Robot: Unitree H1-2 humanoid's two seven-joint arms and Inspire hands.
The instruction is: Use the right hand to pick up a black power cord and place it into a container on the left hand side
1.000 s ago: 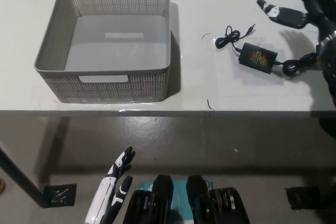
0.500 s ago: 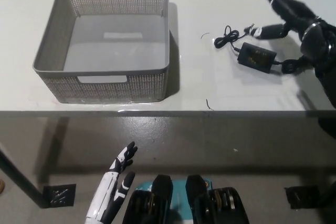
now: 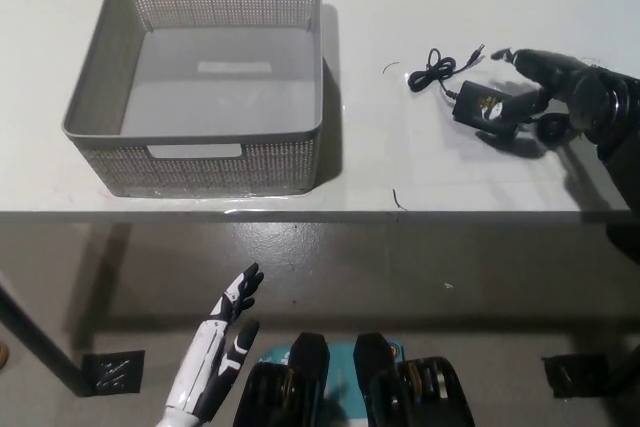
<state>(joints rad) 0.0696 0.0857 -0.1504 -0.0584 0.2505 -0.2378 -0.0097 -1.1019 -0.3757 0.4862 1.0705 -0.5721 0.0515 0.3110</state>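
A: What's on the far left?

B: The white left hand (image 3: 222, 347). It hangs in the air, in front of the table (image 3: 380, 162) edge, fingers spread, holding nothing. It just rests there.

A: And the basket (image 3: 195, 82)?

B: It sits on the table, beyond that hand. Grey plastic, square, with tiny holes all over its walls and a cut-out handle on two sides. Nothing is in it.

A: Where's the cord (image 3: 487, 97)?

B: To the right of the basket, well apart from it — a flat black box with thin, curly black wire bunched at both ends. It lies flat on the smooth white table.

A: What changed just now?

B: The black right hand (image 3: 560, 87). A second ago it was up high, past the cord. Now it has dropped down right by the box, fingers apart and reaching over its right end.

A: Is it holding it?

B: Not yet, I think — nothing is squeezed. It looks set to grab.
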